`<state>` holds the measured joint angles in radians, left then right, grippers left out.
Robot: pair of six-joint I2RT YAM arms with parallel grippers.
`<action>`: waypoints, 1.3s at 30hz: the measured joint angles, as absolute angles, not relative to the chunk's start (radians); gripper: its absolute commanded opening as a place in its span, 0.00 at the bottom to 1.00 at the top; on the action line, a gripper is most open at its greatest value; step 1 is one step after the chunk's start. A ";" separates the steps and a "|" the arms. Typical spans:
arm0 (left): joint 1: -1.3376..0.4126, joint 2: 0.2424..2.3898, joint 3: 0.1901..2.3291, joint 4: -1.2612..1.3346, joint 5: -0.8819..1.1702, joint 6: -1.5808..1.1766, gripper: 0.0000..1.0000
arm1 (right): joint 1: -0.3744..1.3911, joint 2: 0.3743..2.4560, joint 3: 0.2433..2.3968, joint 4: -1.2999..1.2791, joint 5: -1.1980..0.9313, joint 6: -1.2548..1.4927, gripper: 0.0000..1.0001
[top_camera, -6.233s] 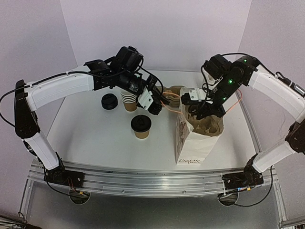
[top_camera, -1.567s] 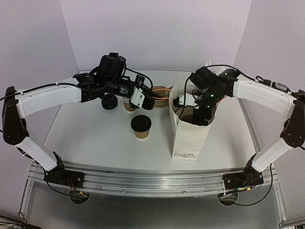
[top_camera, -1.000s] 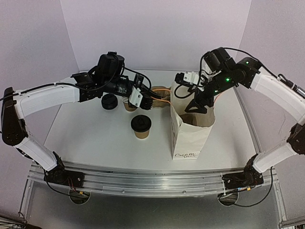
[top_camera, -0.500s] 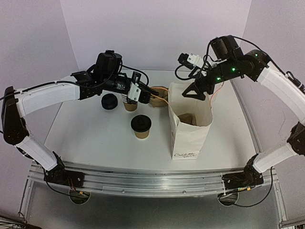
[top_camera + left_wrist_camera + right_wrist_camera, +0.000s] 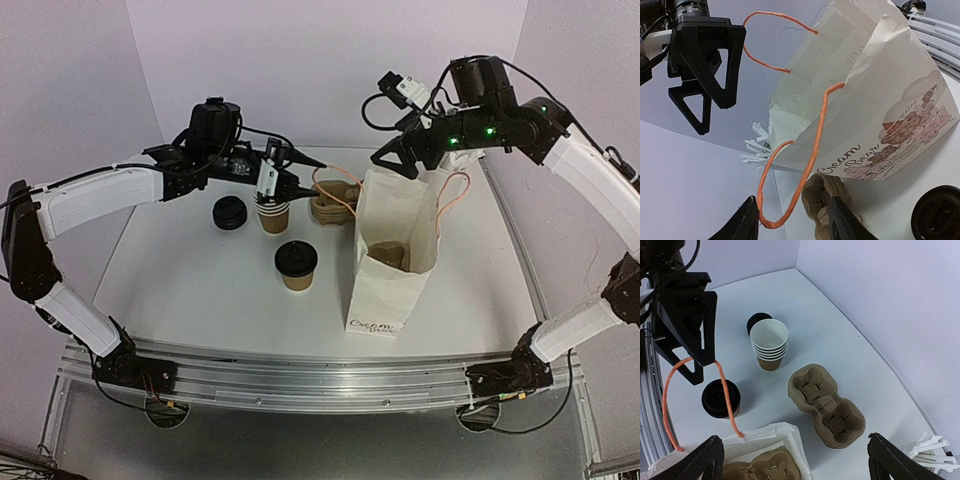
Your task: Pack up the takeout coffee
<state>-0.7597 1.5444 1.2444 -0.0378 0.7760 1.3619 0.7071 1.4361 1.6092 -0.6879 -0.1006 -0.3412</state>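
Right gripper point(image 5: 392, 162): has risen out of the paper bag point(image 5: 385, 290), jaws spread wide.
Left gripper point(image 5: 792, 220): has just loosened; its fingers stand apart around the orange handle point(image 5: 821, 122), seemingly no longer pinching.
Takeout coffee point(image 5: 296, 265): lidded, untouched, left of the bag; probably next.

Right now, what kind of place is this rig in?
Probably a walled lab tabletop staged as a café takeout counter: printed paper bag, cardboard cup carrier, lidded coffee.
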 measured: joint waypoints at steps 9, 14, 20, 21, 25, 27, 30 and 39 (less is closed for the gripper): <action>-0.734 1.531 1.185 -0.027 0.766 1.382 1.00 | 0.705 1.451 1.667 -0.660 0.122 -0.175 0.98; -0.744 1.468 1.195 -0.118 0.644 1.388 1.00 | 0.690 1.449 1.669 -0.699 0.207 -0.025 0.97; -0.750 1.386 1.303 -0.340 0.344 1.419 1.00 | 0.675 1.426 1.680 -0.813 0.267 0.087 0.97; -0.750 1.378 1.313 -0.361 0.293 1.420 1.00 | 0.673 1.414 1.675 -0.825 0.274 0.097 0.97; -0.756 1.360 1.355 -0.435 0.070 1.365 1.00 | 0.668 1.356 1.641 -0.851 0.291 0.113 0.97; -0.761 1.355 1.372 -0.461 -0.016 1.338 1.00 | 0.668 1.339 1.631 -0.863 0.292 0.115 0.97; -0.776 1.341 1.381 -0.498 -0.134 1.300 1.00 | 0.665 1.341 1.627 -0.874 0.292 0.121 0.97; -0.837 1.308 1.365 -0.510 -0.241 1.202 1.00 | 0.661 1.480 1.782 -0.902 0.239 0.154 0.94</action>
